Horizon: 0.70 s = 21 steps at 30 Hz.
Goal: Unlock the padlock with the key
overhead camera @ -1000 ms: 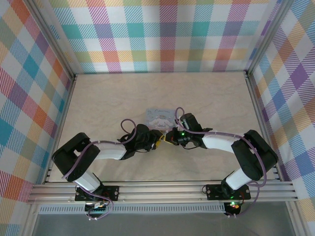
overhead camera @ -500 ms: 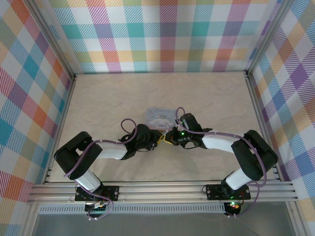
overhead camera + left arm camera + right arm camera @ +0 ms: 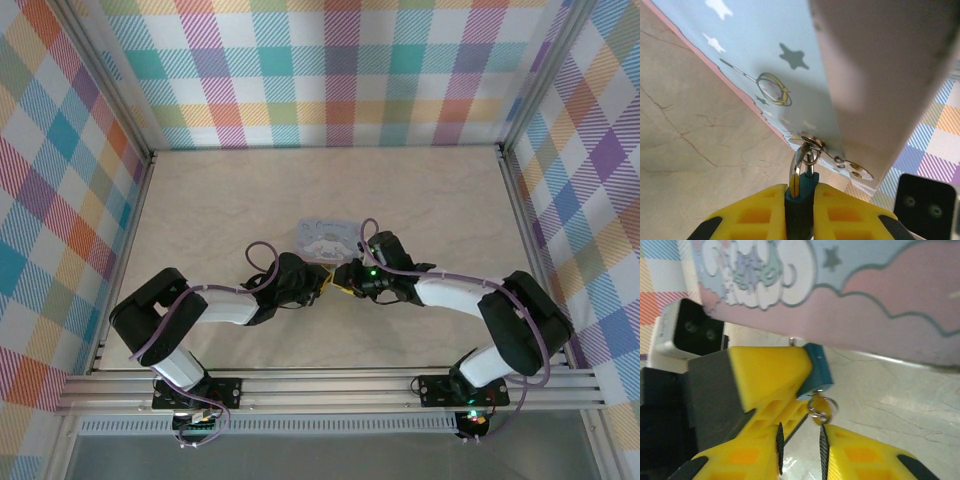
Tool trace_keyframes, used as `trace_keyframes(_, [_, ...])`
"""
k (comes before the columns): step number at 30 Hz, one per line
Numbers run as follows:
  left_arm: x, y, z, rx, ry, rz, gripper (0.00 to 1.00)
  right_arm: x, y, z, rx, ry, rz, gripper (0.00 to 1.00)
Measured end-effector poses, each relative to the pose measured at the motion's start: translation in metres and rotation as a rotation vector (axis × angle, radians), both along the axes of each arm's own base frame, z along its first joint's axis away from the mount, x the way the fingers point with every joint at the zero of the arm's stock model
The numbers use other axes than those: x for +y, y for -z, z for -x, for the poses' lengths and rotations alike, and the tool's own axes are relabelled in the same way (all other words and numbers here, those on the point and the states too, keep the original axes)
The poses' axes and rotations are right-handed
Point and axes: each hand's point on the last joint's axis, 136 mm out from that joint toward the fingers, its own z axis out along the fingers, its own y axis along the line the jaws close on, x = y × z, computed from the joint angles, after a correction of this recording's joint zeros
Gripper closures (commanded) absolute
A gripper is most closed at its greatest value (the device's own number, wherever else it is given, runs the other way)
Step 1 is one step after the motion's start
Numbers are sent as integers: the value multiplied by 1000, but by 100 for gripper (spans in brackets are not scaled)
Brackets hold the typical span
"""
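In the left wrist view my left gripper [image 3: 800, 196] is shut on the small blue padlock [image 3: 799, 205]. Its silver shackle [image 3: 798, 162] hangs through the clasp ring of the pale blue tin [image 3: 765, 60]. From the right wrist view the padlock [image 3: 819, 366] sticks out from the left gripper's yellow finger [image 3: 765, 372]. The small key [image 3: 819, 406], with its wire ring, is stuck in the padlock's underside. My right gripper [image 3: 801, 434] is open just below, and its right fingertip [image 3: 832, 436] is close under the key. From above, both grippers meet at the tin's [image 3: 330, 236] near edge.
The tin lies on the beige marbled tabletop [image 3: 220, 200], with plaid walls on three sides. The left wrist camera housing [image 3: 687, 332] is close beside the right gripper. An aluminium rail [image 3: 330, 385] runs along the near edge.
The right gripper has opened slightly. The left gripper and the tin stay where they were.
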Motion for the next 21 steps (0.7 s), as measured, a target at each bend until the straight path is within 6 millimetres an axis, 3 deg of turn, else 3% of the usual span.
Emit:
trace_keyframes(11, [3, -1, 0, 3, -7, -14, 100, -20, -7, 0, -178, -68, 134, 54])
trace_keyframes(14, [4, -2, 1, 7, -8, -20, 100, -29, -20, -4, -300, -99, 190, 54])
trace_keyframes(21, [6, -3, 2, 21, -13, -38, 100, -44, -70, -16, -672, -170, 288, 39])
